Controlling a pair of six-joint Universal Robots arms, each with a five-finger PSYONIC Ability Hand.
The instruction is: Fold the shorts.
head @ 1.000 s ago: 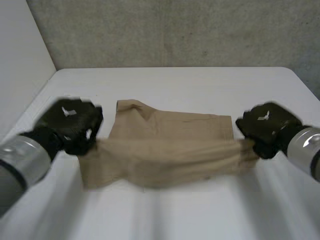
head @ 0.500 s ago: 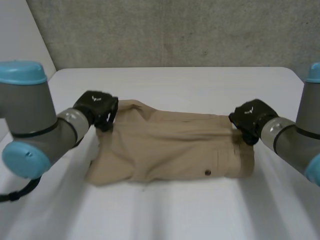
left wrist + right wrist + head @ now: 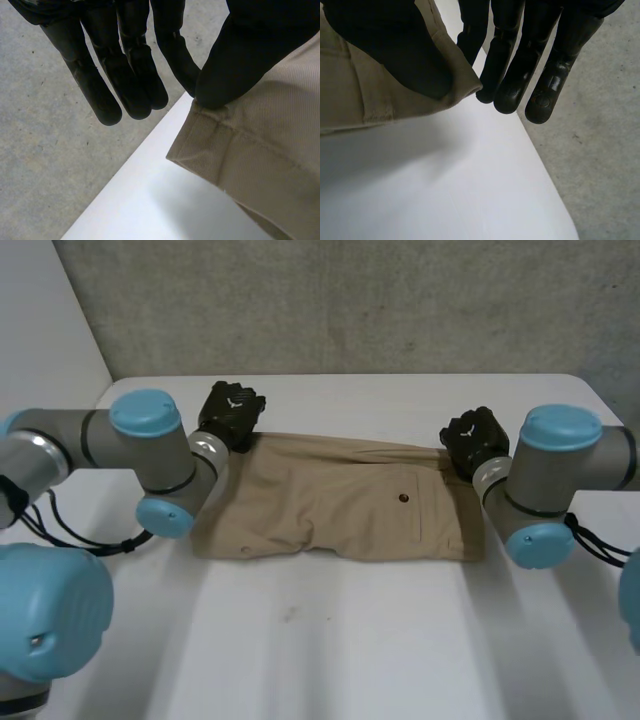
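Note:
The tan shorts (image 3: 340, 505) lie doubled over on the white table (image 3: 350, 650), a small dark button facing up. My left hand (image 3: 230, 412) sits at the far left corner of the shorts, my right hand (image 3: 473, 437) at the far right corner. In the left wrist view the thumb (image 3: 240, 60) pinches the hemmed corner of the shorts (image 3: 265, 150) against a finger, the other fingers (image 3: 125, 75) hanging straight. In the right wrist view the thumb (image 3: 395, 45) presses the shorts' edge (image 3: 350, 85) against the fingers (image 3: 515, 65).
Both arms reach across the table on either side of the shorts. The far table edge (image 3: 130, 170) runs close to both hands, with grey concrete floor (image 3: 600, 150) beyond it. A grey wall (image 3: 350, 310) stands behind the table.
Both hands have carried the near edge of the shorts away from me to the far edge. The cloth is now laid over itself with the button on top.

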